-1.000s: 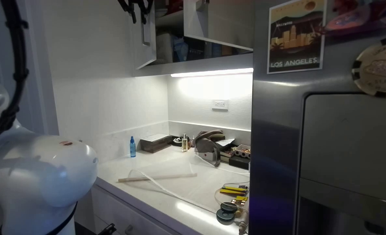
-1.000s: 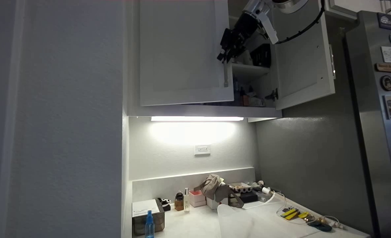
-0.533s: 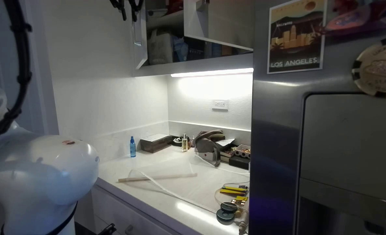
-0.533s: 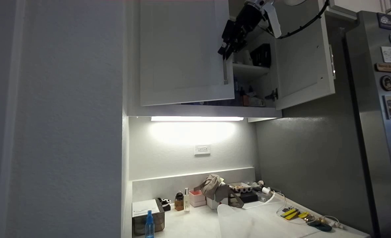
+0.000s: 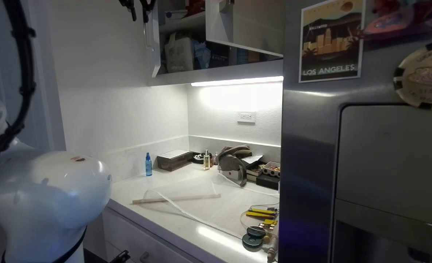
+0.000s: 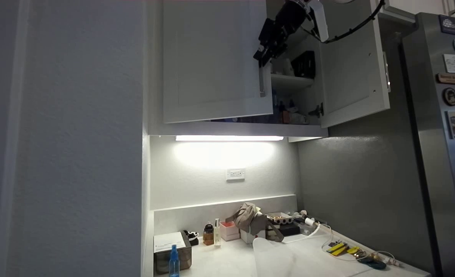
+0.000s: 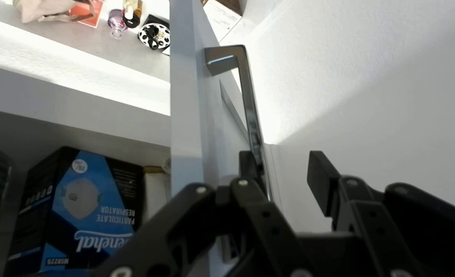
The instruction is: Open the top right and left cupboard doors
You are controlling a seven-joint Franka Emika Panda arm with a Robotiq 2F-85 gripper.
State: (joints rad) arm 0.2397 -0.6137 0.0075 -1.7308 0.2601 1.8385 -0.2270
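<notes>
Two fingers [image 7: 323,181] stood apart, one apparently tucked behind the upright handle [image 7: 251,107] of the partly open left door [image 6: 215,61], the other outside it. Next, that door probably needed swinging leftward; farther right, the right door [image 6: 352,69] stood well open.

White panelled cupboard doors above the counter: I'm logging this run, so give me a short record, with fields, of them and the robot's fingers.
Left: tall white panelled left cupboard door, partly open
Right: matching tall white right cupboard door, open
Handle: shiny metal bar handle on the left door
Fingers: black jointed fingers, spread apart; one beside the handle, contact unclear
Inside: blue-and-black respirator box
Below the doors: glowing white strip light
</notes>
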